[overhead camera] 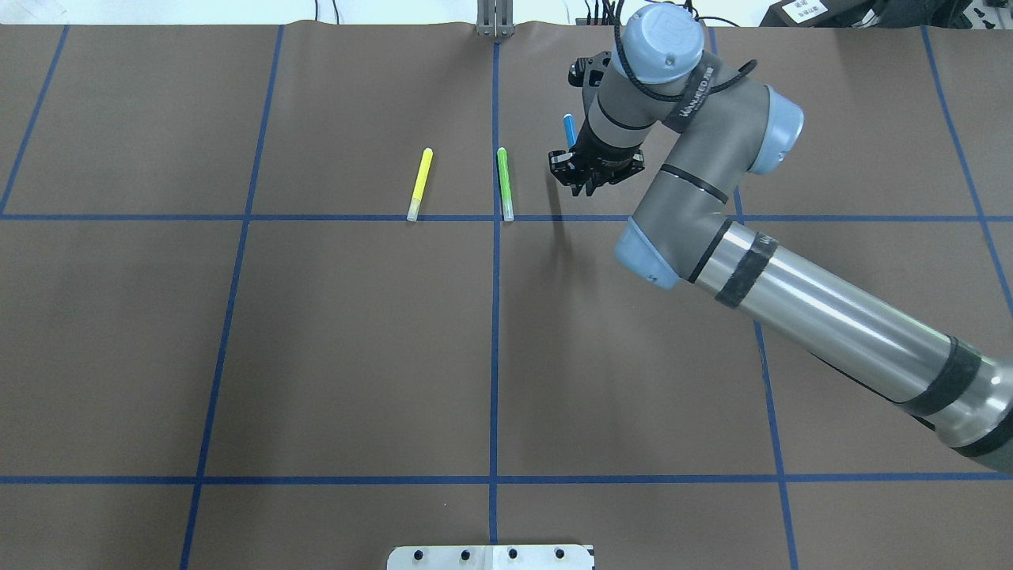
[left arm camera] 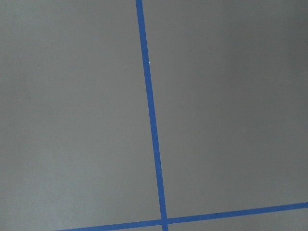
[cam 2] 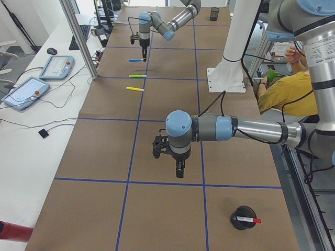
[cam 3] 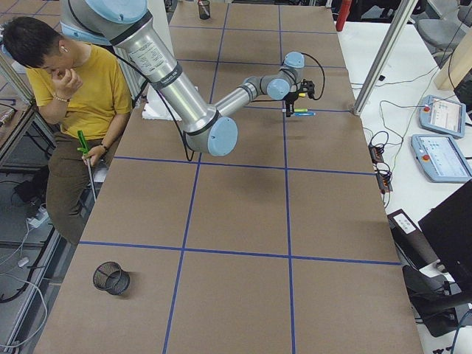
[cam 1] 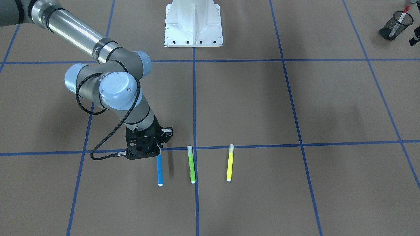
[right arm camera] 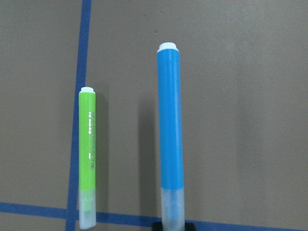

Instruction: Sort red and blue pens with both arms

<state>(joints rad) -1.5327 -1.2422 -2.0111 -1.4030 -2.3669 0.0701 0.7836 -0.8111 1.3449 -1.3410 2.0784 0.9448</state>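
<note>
Blue pen point(cam 1: 159, 172): cap end in our right gripper point(overhead camera: 589, 184), seemingly lifted slightly, beside the green pen point(cam 1: 191, 165).
Right grip: closed on it, we judge.
Left gripper point(cam 2: 179, 170): we cannot tell its opening.
Red pen point(cam 2: 248, 220): already in a cup point(cam 2: 238, 225).
Remaining: we still need to deliver the blue pen.

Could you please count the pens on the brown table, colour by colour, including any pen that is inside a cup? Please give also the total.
blue pen: 1
green pen: 1
yellow pen: 1
red pen, in the mesh cup: 1
Total: 4
</note>
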